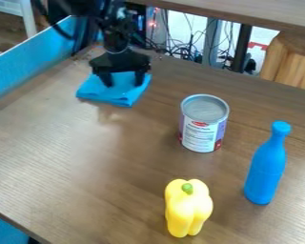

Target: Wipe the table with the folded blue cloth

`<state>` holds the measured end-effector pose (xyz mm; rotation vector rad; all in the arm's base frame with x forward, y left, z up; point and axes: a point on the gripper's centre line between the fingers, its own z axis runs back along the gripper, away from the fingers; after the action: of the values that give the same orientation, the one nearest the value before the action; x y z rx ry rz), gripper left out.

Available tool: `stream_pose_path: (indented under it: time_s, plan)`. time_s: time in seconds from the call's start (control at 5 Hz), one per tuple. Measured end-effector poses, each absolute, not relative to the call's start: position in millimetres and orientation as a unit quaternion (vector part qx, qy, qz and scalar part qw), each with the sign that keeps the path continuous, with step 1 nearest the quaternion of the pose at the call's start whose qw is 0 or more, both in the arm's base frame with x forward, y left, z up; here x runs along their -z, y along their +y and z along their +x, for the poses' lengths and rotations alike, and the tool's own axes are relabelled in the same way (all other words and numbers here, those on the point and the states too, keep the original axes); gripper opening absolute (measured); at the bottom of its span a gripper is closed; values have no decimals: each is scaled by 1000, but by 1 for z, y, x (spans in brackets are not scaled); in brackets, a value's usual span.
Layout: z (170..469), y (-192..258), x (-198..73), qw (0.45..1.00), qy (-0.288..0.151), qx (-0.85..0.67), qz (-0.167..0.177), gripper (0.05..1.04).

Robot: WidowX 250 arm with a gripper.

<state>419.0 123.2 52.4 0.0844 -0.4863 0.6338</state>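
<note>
Four items on brown wood-grain table (85, 157). Black two-finger gripper (124, 82) hangs over folded blue cloth (110, 94), upper left of view, near blue side panel (31, 59). Claw is wide, fingers well apart, probably nothing gripped; contact with cloth unclear. Metal can with paper label (204, 124) and blue plastic bottle (267, 164) stand upright, likely stable on flat bases; yellow toy bell pepper (188, 208) is stem-up, lobes probably propping it. Cloth looks flat, layered, roughly square, slightly uneven edges.
</note>
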Motion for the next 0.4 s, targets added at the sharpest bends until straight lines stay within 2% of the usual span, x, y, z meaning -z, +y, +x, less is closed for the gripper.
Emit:
stream_pose_path:
  time_s: [0.4]
  plan:
    - [373, 135, -49, 928, -236, -281, 56, 1001]
